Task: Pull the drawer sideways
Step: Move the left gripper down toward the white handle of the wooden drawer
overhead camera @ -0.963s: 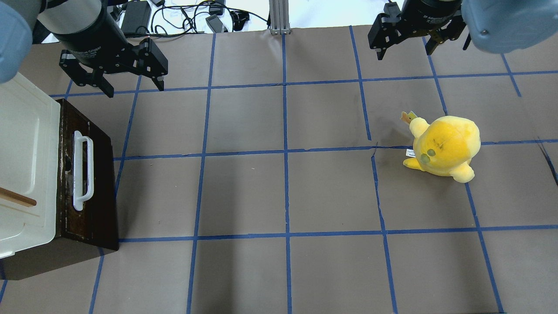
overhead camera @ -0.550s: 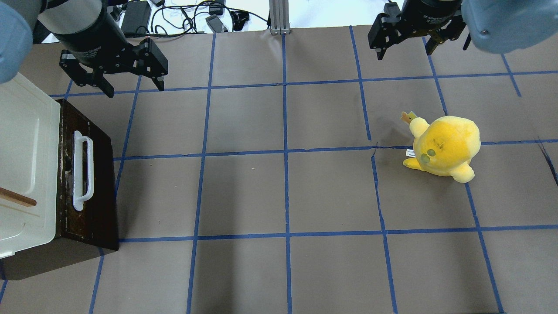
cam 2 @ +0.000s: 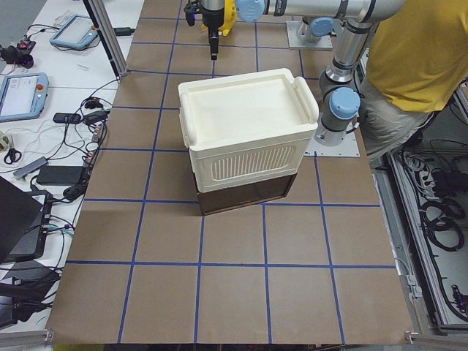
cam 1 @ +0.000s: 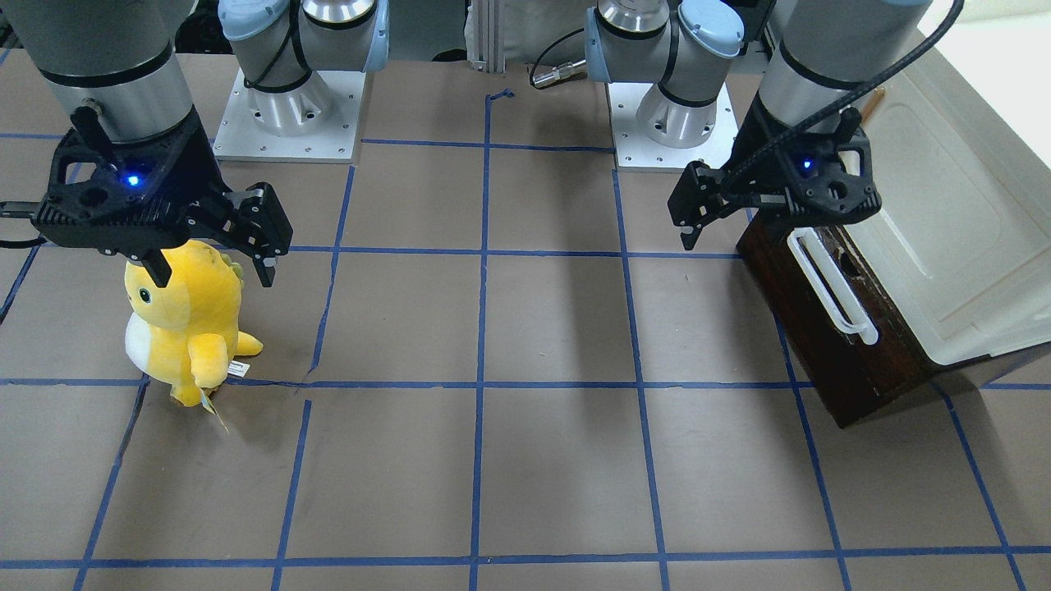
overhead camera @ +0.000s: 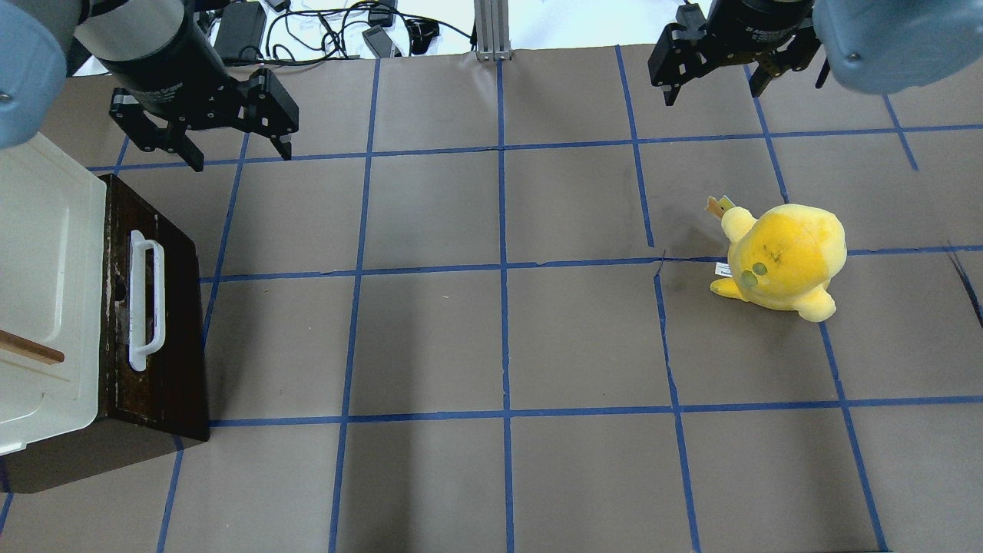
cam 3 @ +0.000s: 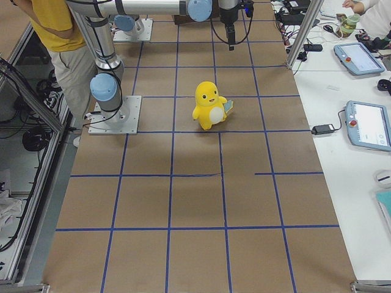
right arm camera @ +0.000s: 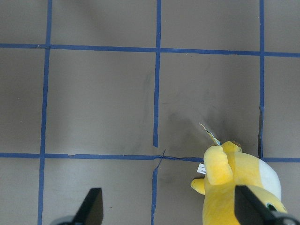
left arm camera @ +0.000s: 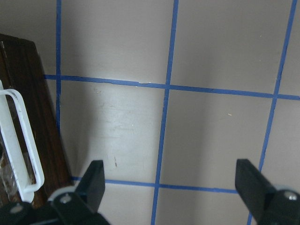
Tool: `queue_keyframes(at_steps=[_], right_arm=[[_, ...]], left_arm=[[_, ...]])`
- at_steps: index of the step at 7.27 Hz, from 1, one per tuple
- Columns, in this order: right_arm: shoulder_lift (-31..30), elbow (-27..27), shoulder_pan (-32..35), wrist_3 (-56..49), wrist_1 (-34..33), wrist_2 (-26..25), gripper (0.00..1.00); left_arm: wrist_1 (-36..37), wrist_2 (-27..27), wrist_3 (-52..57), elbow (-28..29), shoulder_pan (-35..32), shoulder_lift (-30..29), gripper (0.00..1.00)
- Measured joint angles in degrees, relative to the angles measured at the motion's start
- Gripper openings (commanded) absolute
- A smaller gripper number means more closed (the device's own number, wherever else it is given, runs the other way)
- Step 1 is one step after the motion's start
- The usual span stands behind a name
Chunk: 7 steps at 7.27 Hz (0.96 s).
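Note:
The dark brown wooden drawer (overhead camera: 173, 338) with its long white bar handle (overhead camera: 146, 299) sits closed under the cream-white cabinet at the table's left edge. It also shows in the front-facing view (cam 1: 829, 361) and at the left edge of the left wrist view (left arm camera: 23, 89). My left gripper (overhead camera: 238, 153) is open and empty. It hovers above the table just beyond the drawer's far corner, apart from the handle; it also shows in the front-facing view (cam 1: 768, 234). My right gripper (overhead camera: 713, 91) is open and empty, high over the far right of the table.
The cream-white cabinet (overhead camera: 46, 253) with a small brown handle (overhead camera: 31, 349) sits on top of the drawer. A yellow plush toy (overhead camera: 783, 257) stands right of centre, below my right gripper. Cables and devices lie beyond the far table edge (overhead camera: 338, 31).
My left gripper has moved down slightly. The drawer, the plush toy and the right arm have not moved.

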Motion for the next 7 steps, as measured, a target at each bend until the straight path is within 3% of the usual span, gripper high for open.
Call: queue_keyframes(at_steps=[3,7], right_arm=[[0.0,0.0,0.0,0.0,0.0,0.0,1.00],[0.0,0.0,0.0,0.0,0.0,0.0,1.00]], left_arm=[[1.9,11.1,-8.7,-6.2,-5.1,-5.2,1.00],[0.2,30.2,-18.1,-10.9,-11.5,-13.2,1.00]])
